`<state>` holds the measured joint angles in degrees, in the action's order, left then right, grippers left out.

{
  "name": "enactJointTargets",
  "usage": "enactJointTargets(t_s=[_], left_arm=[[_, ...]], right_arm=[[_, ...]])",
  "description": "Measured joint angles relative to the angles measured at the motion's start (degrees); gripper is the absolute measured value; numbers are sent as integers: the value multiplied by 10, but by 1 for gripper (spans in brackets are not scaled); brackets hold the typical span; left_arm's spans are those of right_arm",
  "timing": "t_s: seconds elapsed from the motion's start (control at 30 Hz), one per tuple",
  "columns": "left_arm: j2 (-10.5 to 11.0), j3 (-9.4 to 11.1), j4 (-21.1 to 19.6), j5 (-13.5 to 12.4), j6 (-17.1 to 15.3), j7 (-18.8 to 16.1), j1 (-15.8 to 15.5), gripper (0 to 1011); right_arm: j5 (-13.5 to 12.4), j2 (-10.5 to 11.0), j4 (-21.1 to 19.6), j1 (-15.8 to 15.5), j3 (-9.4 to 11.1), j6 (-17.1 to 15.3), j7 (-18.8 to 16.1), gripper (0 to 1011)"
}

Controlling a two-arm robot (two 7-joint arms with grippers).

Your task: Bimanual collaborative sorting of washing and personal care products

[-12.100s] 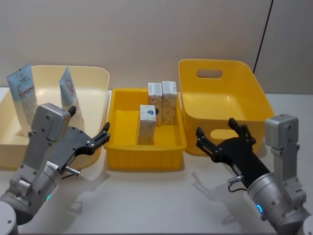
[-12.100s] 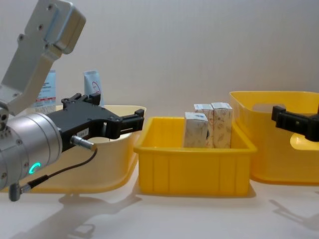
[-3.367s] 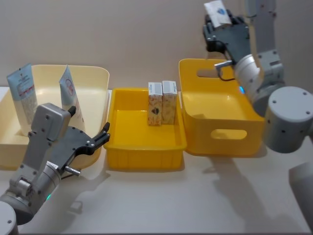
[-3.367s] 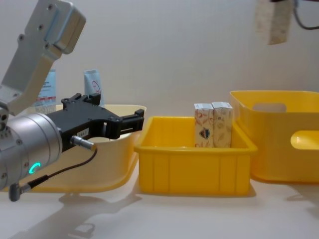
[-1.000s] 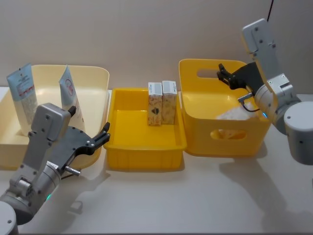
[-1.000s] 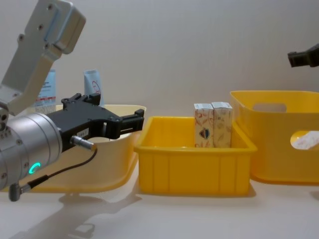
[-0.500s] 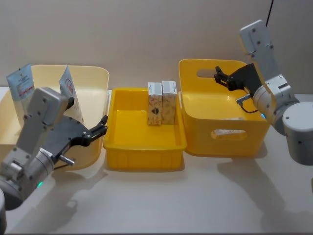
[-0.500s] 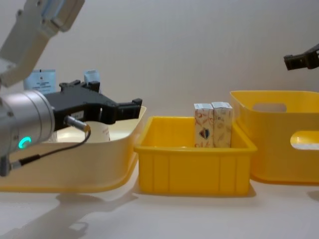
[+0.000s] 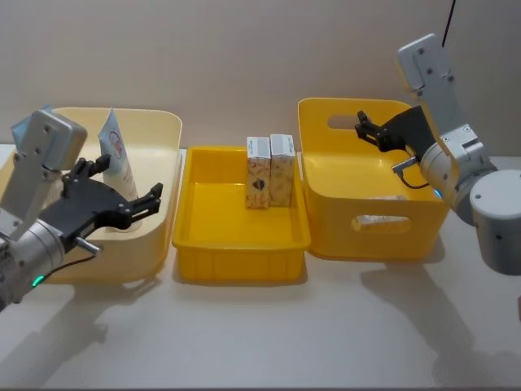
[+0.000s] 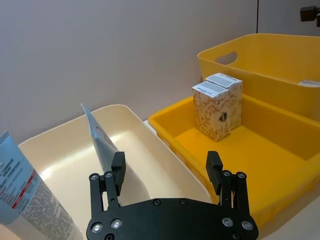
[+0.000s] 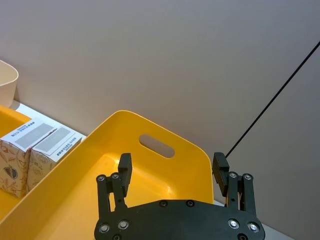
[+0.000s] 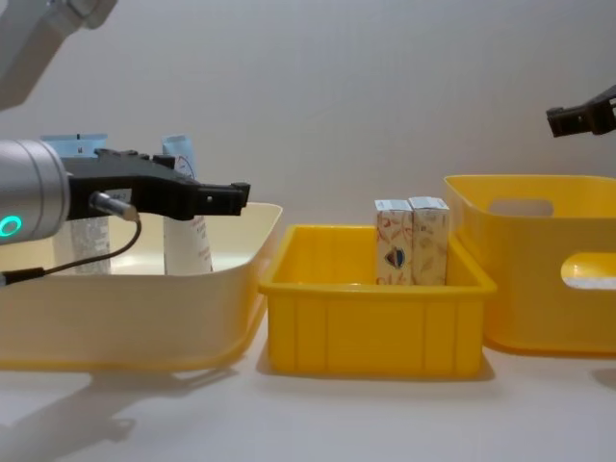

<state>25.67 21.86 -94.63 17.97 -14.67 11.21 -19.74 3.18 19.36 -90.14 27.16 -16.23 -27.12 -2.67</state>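
Observation:
Two cream patterned boxes (image 9: 258, 173) (image 9: 282, 169) stand upright side by side at the back of the middle yellow tray (image 9: 240, 265). One light-blue-and-white tube (image 9: 116, 161) leans upright in the cream bin (image 9: 167, 122); a second tube (image 10: 30, 195) stands beside it. My left gripper (image 9: 130, 181) hovers open over the cream bin's near right part, close to the first tube (image 10: 102, 145) and holding nothing. My right gripper (image 9: 364, 126) hangs open and empty above the tall yellow bin (image 9: 326, 106). A pale item (image 9: 374, 220) lying in that bin shows through its handle cutout.
The three containers stand in a row, nearly touching, along the back of the pale tabletop (image 9: 269, 334). A wall rises right behind them. A black cable (image 11: 270, 100) runs up the wall at the right.
My left arm has shifted slightly left, keeping its open gripper over the cream bin. The right gripper, which dropped a box into the tall yellow bin earlier, has moved and is now still.

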Motion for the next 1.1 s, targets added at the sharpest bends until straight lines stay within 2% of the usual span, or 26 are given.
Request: enactJointTargets(t_s=[0.17, 0.53, 1.1], left_arm=[[-1, -16, 16, 16, -7, 11, -3, 1003], [-8, -40, 44, 33, -8, 18, -3, 1003], [-29, -49, 123, 40, 3, 39, -37, 1004]], right_arm=[[0, 0, 0, 0, 0, 0, 0, 1001], [0, 0, 0, 0, 0, 0, 0, 1001], [0, 0, 0, 0, 0, 0, 0, 1001]])
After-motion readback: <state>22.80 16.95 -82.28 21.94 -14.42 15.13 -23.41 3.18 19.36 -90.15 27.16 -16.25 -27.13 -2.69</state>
